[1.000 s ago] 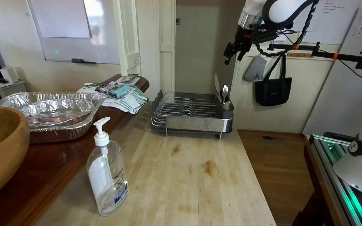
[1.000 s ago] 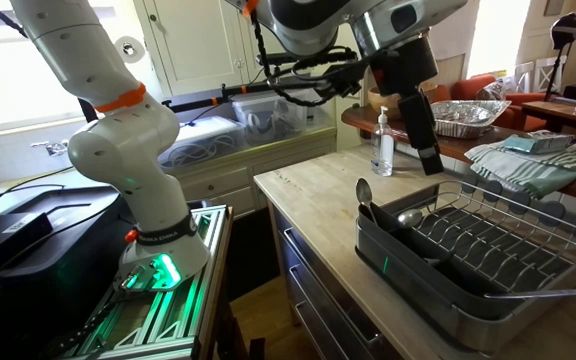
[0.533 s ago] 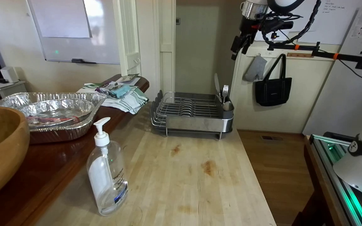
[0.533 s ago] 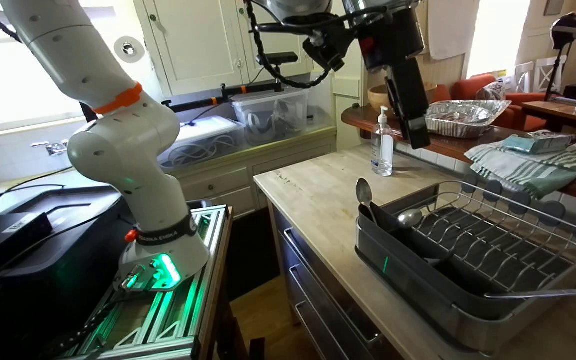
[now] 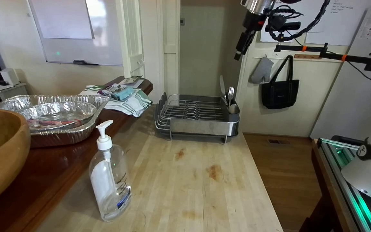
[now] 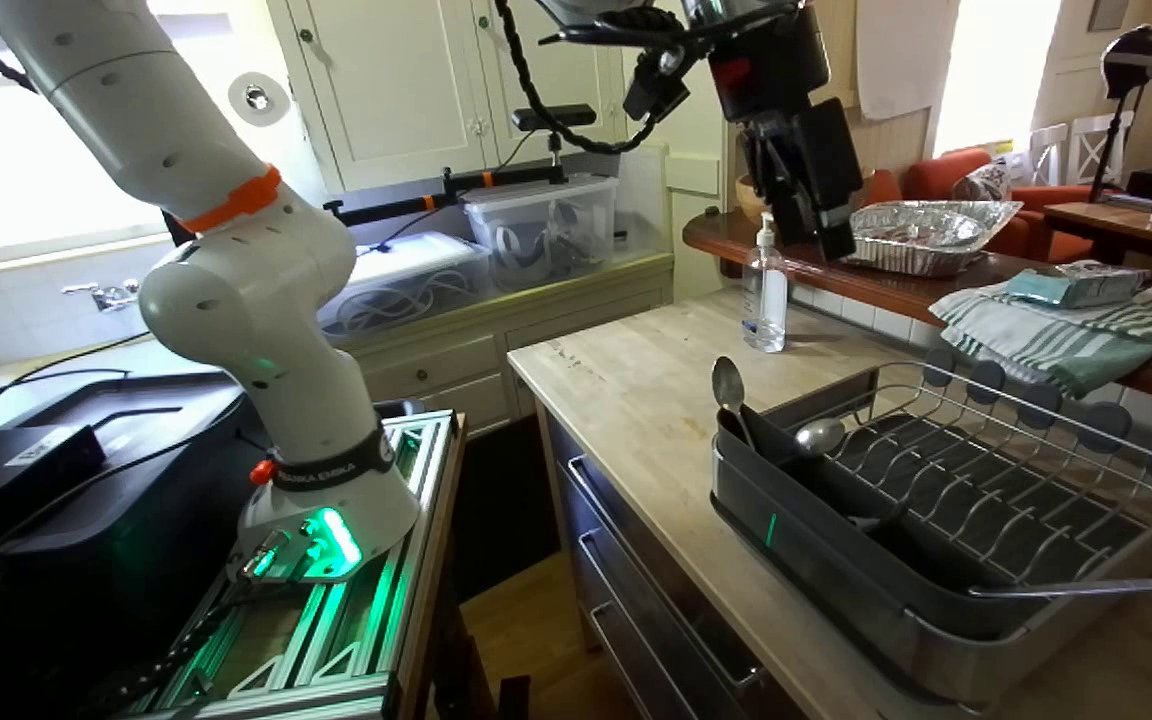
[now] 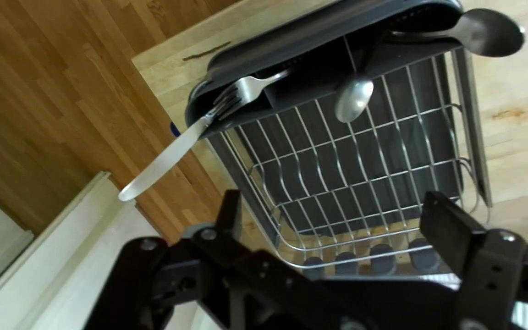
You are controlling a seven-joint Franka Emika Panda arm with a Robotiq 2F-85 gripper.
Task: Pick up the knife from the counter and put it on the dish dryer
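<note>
We see the claw (image 7: 332,197) spread wide, higher than the counter (image 5: 201,193). Below it we find the dish dryer (image 5: 201,127), from whose cutlery holder (image 6: 816,530), also lower than the claw, the knife (image 7: 165,159) leans outward, just beside a fork (image 7: 249,89); we see two spoons (image 7: 354,101) below the claw.

Knife (image 7: 165,160) in dish dryer (image 5: 201,128), dish dryer and soap bottle (image 5: 111,187) apart on counter (image 5: 204,199)

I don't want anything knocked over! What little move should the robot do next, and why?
Maybe back up and away a little, jaws open: they hold nothing, and the knife already leans in the cutlery holder of the dish dryer, so the job looks done.
</note>
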